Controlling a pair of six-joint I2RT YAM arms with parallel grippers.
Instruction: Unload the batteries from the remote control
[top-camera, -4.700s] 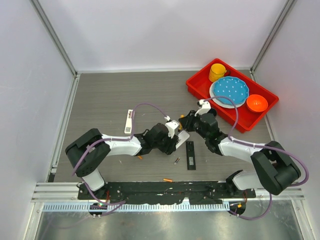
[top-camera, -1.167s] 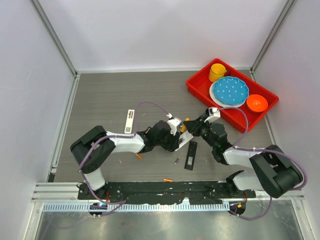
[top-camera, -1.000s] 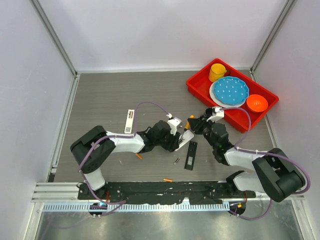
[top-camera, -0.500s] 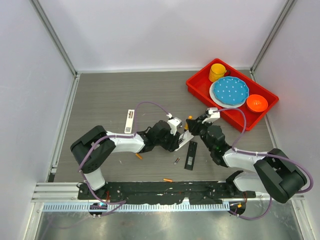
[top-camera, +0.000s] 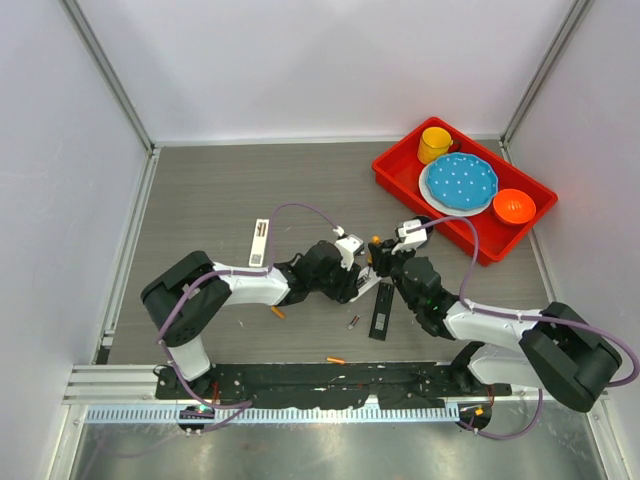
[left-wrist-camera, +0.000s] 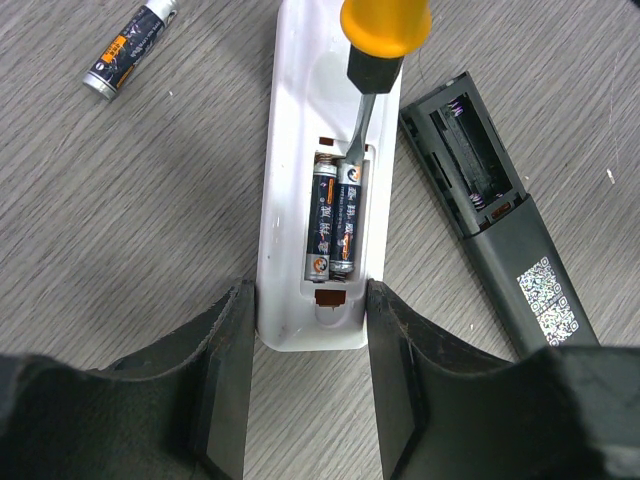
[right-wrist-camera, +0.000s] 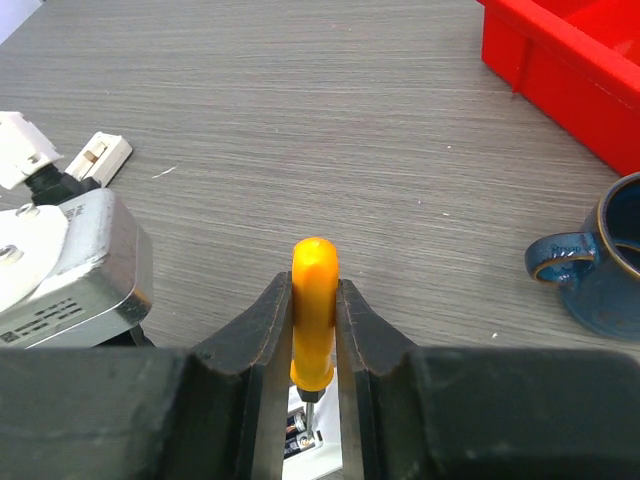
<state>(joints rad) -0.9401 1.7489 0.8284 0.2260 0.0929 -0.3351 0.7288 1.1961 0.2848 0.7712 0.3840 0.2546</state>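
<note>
- A loose battery (left-wrist-camera: 130, 50) lies on the tabletop (left-wrist-camera: 150, 200) at the far left of the left wrist view, well apart from the white remote (left-wrist-camera: 290, 200).
- The white remote is clamped at its near end by the left gripper (left-wrist-camera: 312, 325), whose jaws are set at a middling width against both long edges.
- The two batteries (left-wrist-camera: 332, 225) to be unloaded are seated side by side in the open bay of the white remote. They sit just ahead of the left jaws, with their long axes running along the remote and away from that gripper.
- The screwdriver (left-wrist-camera: 385, 25) is pinched by its orange handle in the narrow jaws of the right gripper (right-wrist-camera: 314, 300). Its blade is set at the far end of the right-hand battery. The right arm is judged to be the one to act, and the coming move is thought to turn on levering that end up and out.
- A black remote (left-wrist-camera: 480, 190) lies just right of the white one, and its bay is seen to be empty.
- The blade's contact is shown in the left wrist view; in the right wrist view the blade is seen between the jaws, reaching the bay. A blue mug (right-wrist-camera: 590, 265) is shown clearly only in the right wrist view. From overhead, a red tray (top-camera: 398, 168) is seen at the far right.
</note>
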